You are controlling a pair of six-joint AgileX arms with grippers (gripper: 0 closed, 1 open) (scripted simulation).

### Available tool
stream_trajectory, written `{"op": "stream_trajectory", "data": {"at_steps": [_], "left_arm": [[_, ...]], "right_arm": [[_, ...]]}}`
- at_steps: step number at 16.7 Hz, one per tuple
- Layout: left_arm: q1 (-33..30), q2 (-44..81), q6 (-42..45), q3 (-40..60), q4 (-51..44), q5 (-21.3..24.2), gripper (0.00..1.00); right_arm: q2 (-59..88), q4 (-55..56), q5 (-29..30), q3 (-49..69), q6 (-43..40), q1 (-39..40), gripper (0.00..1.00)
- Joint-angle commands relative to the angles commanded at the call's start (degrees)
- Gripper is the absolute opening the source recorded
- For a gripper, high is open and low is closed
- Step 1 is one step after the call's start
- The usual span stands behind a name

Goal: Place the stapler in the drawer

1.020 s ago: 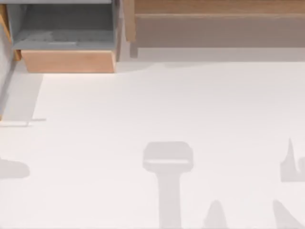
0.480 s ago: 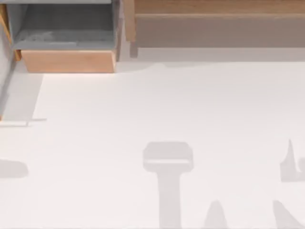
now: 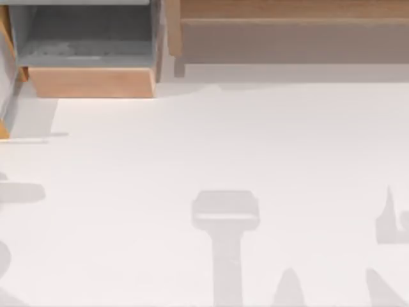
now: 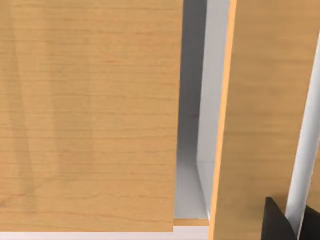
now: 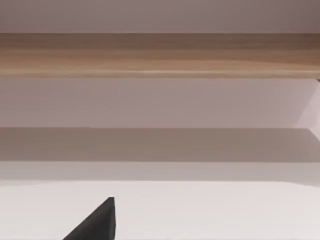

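Since a second ago, changed along the top view's left edge: grey shadow on the table [image 3: 211,141] now higher up and longer, joined by a second, curved shadow nearer the lower left corner. Thin line of shadow likewise shifted up toward the drawer [image 3: 89,82]. Small tan sliver at the left edge also sitting higher than before. Unchanged: the shadows at the middle and right of the table.

Drawer standing pulled out at the table's far left corner, grey floor and walls showing, tan front panel facing the table. Faint pale smudge on the grey floor, too vague to name. Long wooden shelf [image 3: 287,9] just beside it, running to the right.

Left gripper [image 4: 290,227] held close against tan wood panels, a narrow grey and white gap between them. Spread or pressed together: cannot tell, nor whether anything is held.

Right gripper [image 5: 100,222] hanging over bare white table, facing the shelf, well apart from it. Its state: cannot tell either.

Stapler's place: cannot tell.
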Motion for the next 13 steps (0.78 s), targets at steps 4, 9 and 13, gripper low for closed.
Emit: {"op": "stream_trajectory", "data": {"at_steps": [4,9,13], "left_arm": [[-1.06,0.85,-0.03,2.11,-1.2,-1.33,0.0],[-1.83,2.02,-0.05,3.76,-2.52,-1.96,0.0],[-4.17,5.12,-0.11,11.44,-6.16,-4.37,0.0]], "right_arm": [[0.0,0.0,0.0,0.0,0.0,0.0,1.0],[0.0,0.0,0.0,0.0,0.0,0.0,1.0],[0.0,0.0,0.0,0.0,0.0,0.0,1.0]]}}
